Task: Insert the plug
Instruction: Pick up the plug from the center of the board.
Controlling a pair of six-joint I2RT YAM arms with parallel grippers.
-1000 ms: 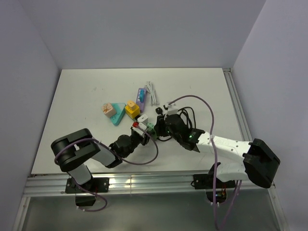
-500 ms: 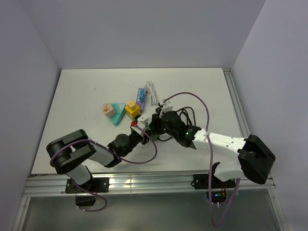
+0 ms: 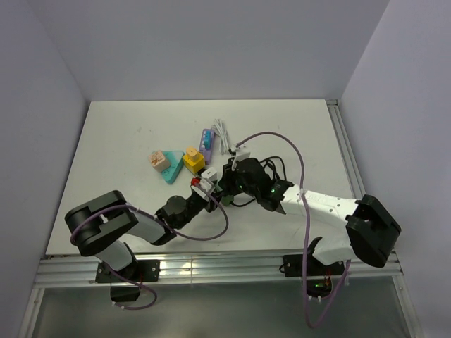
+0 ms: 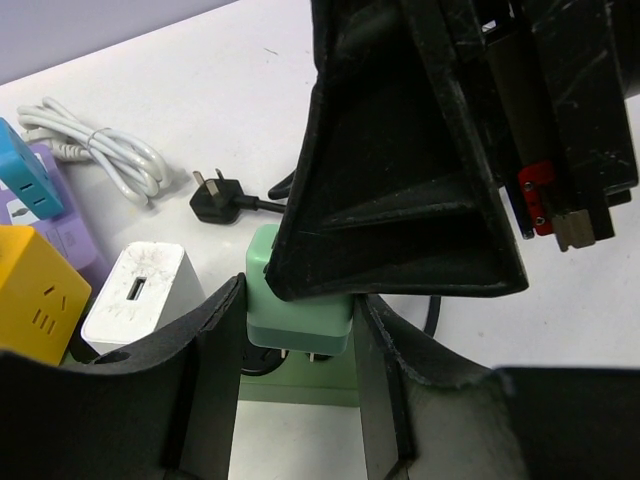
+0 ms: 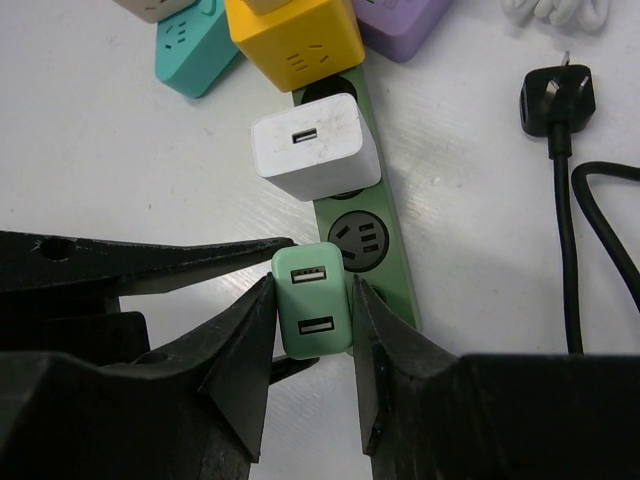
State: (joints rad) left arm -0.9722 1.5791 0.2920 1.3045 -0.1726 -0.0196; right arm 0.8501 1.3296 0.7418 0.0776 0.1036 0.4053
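Operator: What is changed compared with a second ago?

Technician: In the top view the right arm is seen advanced toward the left arm. The right gripper (image 5: 313,285), wider a moment ago, is now drawn in until both fingers are pressed against the sides of the green plug (image 5: 315,300). The plug is clamped.

Operator: Where is the plug located?

Technician: It is held upright at the near end of the power strip (image 5: 385,265), just beyond the free socket (image 5: 355,240) that lies next to the white charger (image 5: 312,145). In the left wrist view what appear to be its prongs are seen between its body and the strip, so it is judged not yet fully seated.

Operator: How is the left gripper (image 4: 300,300) set?

Technician: It is unchanged. Its fingers are closed on two sides of the green plug, and the strip is not braced.

Operator: What is implied for the task?

Technician: With the plug secured, a straight downward press is judged to be required. Tilt is to be avoided, or the prongs may bind.
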